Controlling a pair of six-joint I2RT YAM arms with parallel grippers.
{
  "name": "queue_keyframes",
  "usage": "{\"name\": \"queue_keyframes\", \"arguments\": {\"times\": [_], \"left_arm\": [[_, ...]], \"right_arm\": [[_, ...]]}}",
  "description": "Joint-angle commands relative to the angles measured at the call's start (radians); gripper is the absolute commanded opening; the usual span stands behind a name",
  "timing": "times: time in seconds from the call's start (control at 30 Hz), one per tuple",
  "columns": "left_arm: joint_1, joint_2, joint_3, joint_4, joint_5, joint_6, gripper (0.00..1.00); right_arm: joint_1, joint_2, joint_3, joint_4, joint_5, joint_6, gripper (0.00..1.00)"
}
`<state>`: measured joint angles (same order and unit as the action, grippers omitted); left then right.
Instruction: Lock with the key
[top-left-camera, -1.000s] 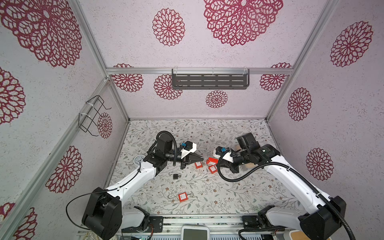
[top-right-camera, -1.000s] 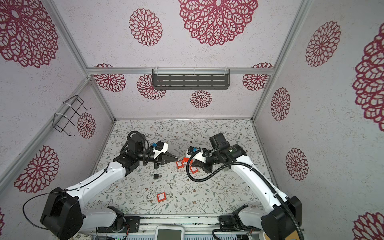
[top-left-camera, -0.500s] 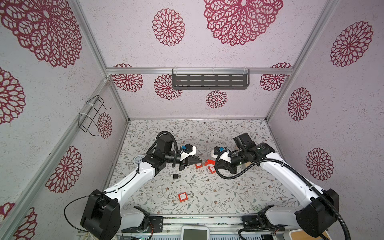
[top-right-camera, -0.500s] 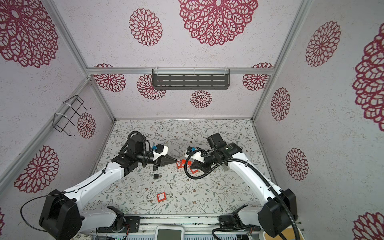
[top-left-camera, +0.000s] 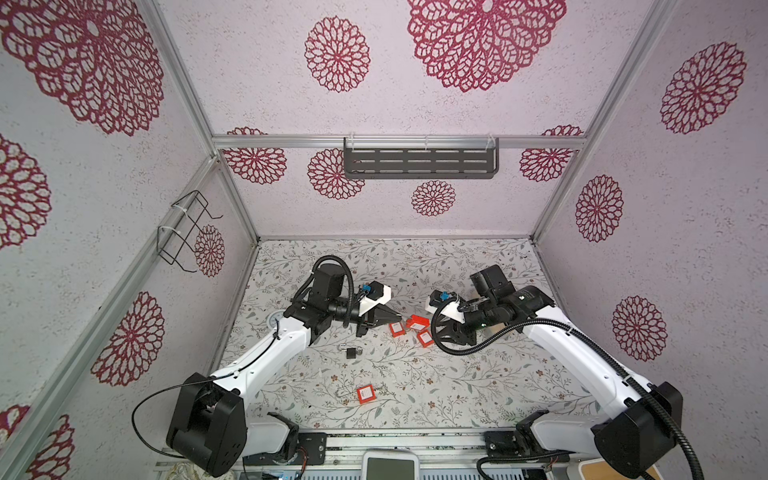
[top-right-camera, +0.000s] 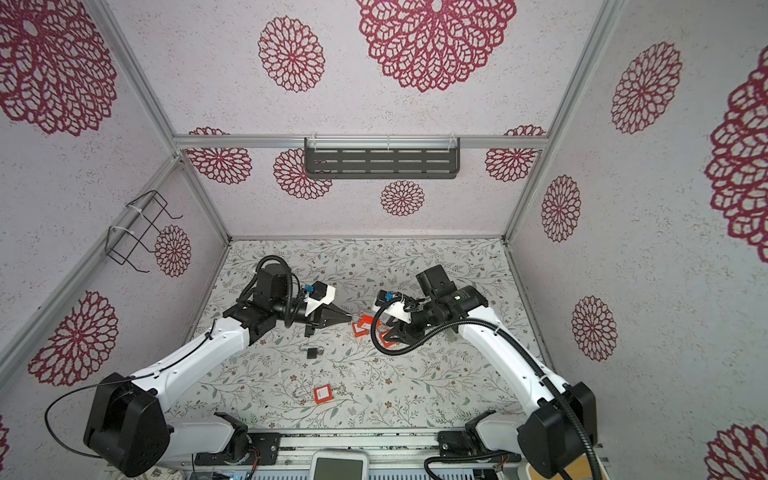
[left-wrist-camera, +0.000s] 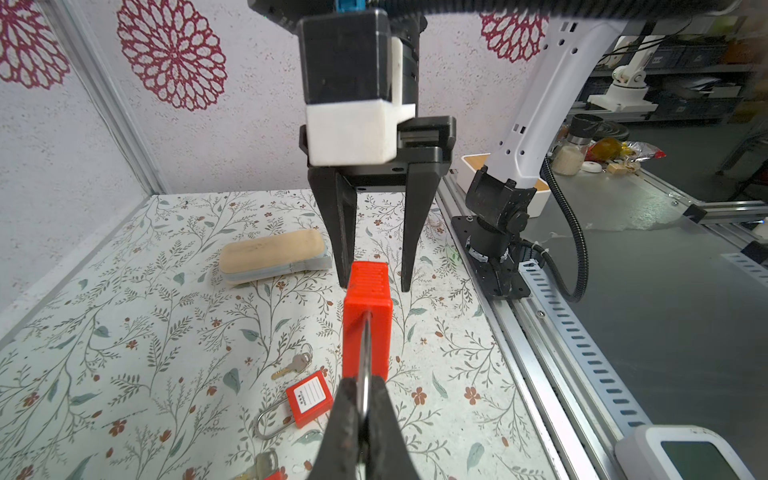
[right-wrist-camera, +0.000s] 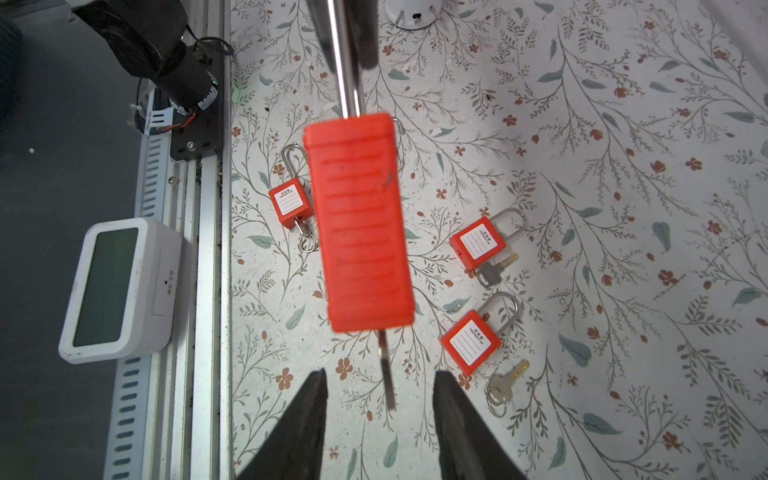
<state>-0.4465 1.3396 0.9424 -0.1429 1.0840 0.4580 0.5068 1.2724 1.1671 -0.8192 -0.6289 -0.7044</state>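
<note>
Padlock cluster (top-left-camera: 424, 338) mid-table, one red padlock nearer front

This is a robotics lab: a booth of silver aluminium framing (top-left-camera: 282, 142) and red-rosette papered wall panels (top-left-camera: 249, 62) encloses a floral-papered tabletop (top-left-camera: 457, 382), with grey storage shelving (left-wrist-camera: 681, 62) and a white robot arm (left-wrist-camera: 627, 81) beyond.

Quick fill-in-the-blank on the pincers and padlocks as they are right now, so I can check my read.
The left pincer is shut on the ____ of the red padlock in the air. The right pincer is ____, the key between its jaws. ____ other red padlocks lie on the table. The smallest padlock is coloured ____.
Missing: shackle; open; three; black.
</note>
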Motion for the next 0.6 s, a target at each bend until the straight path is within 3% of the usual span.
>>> {"name": "queue_keyframes", "arguments": {"times": [0.0,0.23,0.43,0.57], "left_arm": [[0.004,0.01,0.033,-0.003,0.042,0.01,0.0],[-0.016,0.021,0.05,-0.039,0.042,0.039,0.0],[-0.032,0.027,0.07,-0.081,0.032,0.068,0.0],[-0.035,0.025,0.073,-0.08,0.033,0.067,0.0]], "right_arm": [[-0.004,-0.062,-0.009,-0.005,0.004,0.017,0.51],[-0.004,-0.125,-0.06,0.061,0.007,0.036,0.54],[-0.002,-0.086,-0.021,0.052,-0.028,0.037,0.38],[-0.002,-0.069,-0.014,0.041,-0.038,0.037,0.34]]}}
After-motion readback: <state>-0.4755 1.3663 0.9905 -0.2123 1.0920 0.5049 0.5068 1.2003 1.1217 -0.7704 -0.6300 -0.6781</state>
